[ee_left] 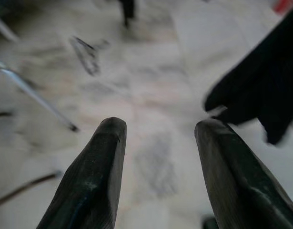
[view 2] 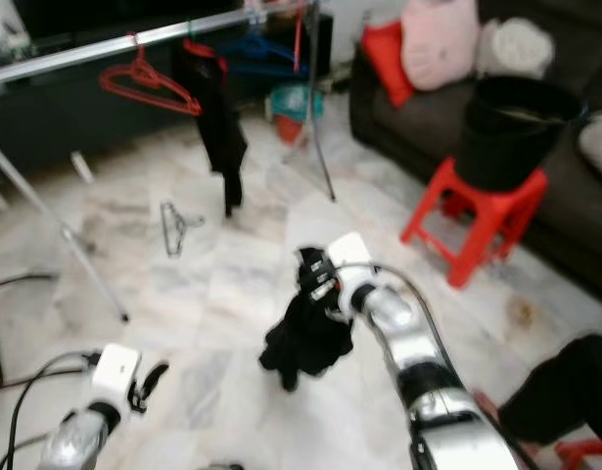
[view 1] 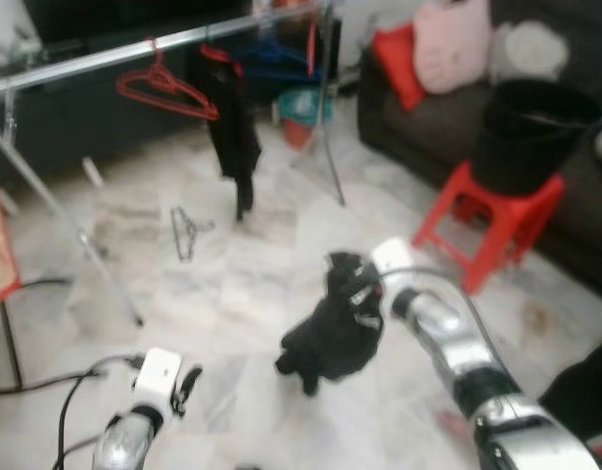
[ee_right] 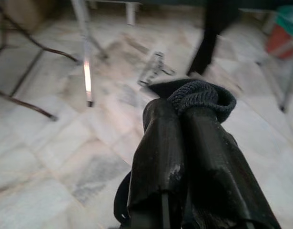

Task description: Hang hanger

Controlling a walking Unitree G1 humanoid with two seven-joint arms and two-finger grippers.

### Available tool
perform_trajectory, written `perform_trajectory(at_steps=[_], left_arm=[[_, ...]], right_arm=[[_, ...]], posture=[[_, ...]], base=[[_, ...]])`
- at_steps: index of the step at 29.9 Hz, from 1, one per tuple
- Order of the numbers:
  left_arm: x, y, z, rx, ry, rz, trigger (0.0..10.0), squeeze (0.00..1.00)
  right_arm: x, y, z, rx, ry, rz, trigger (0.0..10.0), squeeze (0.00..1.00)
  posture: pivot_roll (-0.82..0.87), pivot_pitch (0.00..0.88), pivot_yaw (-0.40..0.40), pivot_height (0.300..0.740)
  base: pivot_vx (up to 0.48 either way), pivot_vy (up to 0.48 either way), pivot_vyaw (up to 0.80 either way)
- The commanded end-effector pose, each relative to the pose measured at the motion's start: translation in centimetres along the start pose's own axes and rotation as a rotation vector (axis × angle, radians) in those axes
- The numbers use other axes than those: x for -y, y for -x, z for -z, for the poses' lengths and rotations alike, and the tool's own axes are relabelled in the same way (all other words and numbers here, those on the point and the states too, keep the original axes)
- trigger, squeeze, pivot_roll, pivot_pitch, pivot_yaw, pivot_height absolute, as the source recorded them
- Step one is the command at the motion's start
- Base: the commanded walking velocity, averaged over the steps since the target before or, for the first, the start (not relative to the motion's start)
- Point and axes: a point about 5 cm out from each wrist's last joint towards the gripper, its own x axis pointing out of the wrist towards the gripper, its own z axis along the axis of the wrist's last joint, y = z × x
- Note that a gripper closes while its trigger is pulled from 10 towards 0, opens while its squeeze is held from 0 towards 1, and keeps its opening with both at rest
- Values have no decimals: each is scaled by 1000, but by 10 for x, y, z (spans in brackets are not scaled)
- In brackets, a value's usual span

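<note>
My right gripper (view 1: pixel 347 266) is shut on the collar of a black garment (view 1: pixel 332 338), which hangs limp from it above the marble floor. In the right wrist view the fingers (ee_right: pixel 160 143) are pressed together with the knit collar (ee_right: pixel 203 93) bunched over their tips. My left gripper (ee_left: pixel 158 126) is open and holds nothing, low at the left (view 1: pixel 188 382). A silver clothes rail (view 1: pixel 85 64) runs across the far left, carrying a bare red hanger (view 1: pixel 163 88) and another black garment (view 1: pixel 232 132) on a green hanger. A grey hanger (view 1: pixel 186 233) lies on the floor below the rail.
The rail's slanted leg (view 1: pixel 75 235) reaches the floor at the left. A red stool (view 1: pixel 496 220) with a black bin (view 1: pixel 526 132) on it stands at the right before a dark sofa (view 1: pixel 575 235) with cushions. Black cables (view 1: pixel 46 382) trail at the near left.
</note>
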Motion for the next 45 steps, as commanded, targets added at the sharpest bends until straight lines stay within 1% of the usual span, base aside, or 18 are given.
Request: perform_trajectory(at_steps=[1, 6, 9, 14, 19, 23, 25, 27, 28, 30, 33, 34, 38, 42, 43, 44, 45], left_arm=[[0, -1, -4, 3, 3, 14, 10000, 0], [0, -4, -15, 41, -1, 28, 10000, 0], [1, -5, -20, 60, -8, 41, 10000, 0], [1, -9, -35, 104, -21, 60, 10000, 0], [0, -11, -46, 132, -30, 85, 10000, 0], [3, -13, -51, 142, -33, 114, 10000, 0], [6, -14, -58, 151, -50, 169, 10000, 0], [7, -14, -59, 153, -52, 177, 10000, 0], [8, -14, -66, 166, -62, 224, 10000, 0], [10, -14, -71, 172, -75, 275, 10000, 0], [12, -10, -79, 175, -82, 386, 10000, 0], [13, -8, -81, 168, -87, 441, 10000, 0], [16, -3, -84, 145, -114, 540, 10000, 0], [16, -1, -92, 157, -46, 597, 10000, 0], [19, 2, -96, 152, -20, 663, 10000, 0], [20, 4, -96, 145, -17, 693, 10000, 0], [20, 4, -96, 145, -17, 693, 10000, 0]], right_arm=[[9, 3, -5, 9, 25, 11, 10000, 0], [9, 3, -6, 0, 47, -19, 10000, 0], [8, 2, -6, -2, 49, -36, 10000, 0], [7, 2, -6, -6, 44, -51, 10000, 0], [2, 1, -4, -16, 59, -108, 10000, 0], [0, 2, -1, -39, 67, -149, 10000, 0], [-2, 5, -2, -51, 97, -245, 10000, 0], [-3, 6, -2, -50, 100, -266, 10000, 0], [-5, 10, -1, -75, 155, -357, 10000, 0], [-5, 14, 2, -104, 200, -419, 10000, 0], [1, 19, -3, -107, 229, -469, 10000, 0], [3, 21, -5, -113, 242, -496, 10000, 0], [5, 25, -7, -126, 274, -550, 10000, 0], [6, 28, -9, -131, 293, -605, 10000, 0], [5, 29, -10, -138, 303, -626, 10000, 0], [5, 29, -10, -143, 311, -633, 10000, 0], [5, 29, -10, -143, 311, -633, 10000, 0]], posture=[[30, 39, -2, 740], [30, 47, -7, 740], [30, 49, -9, 740], [33, 50, -13, 740], [34, 50, -15, 740], [32, 47, -15, 740], [26, 51, -13, 740], [26, 49, -13, 740], [24, 50, -14, 740], [24, 52, -14, 740], [24, 50, -13, 740], [24, 48, -12, 740], [21, 44, -12, 740], [19, 38, -13, 740], [20, 37, -13, 740], [20, 36, -13, 740], [20, 36, -13, 740]], base=[[0, 0, 769], [0, 0, 771], [0, 0, 781], [0, 0, 798], [0, 0, 775], [0, 0, 0], [0, 0, 0], [0, 0, 0], [0, 0, 0], [0, 0, 0], [0, 0, 0], [0, 0, 0], [0, 0, 0], [0, 0, 0], [0, 0, 0], [0, 0, 0], [0, 0, 0]])
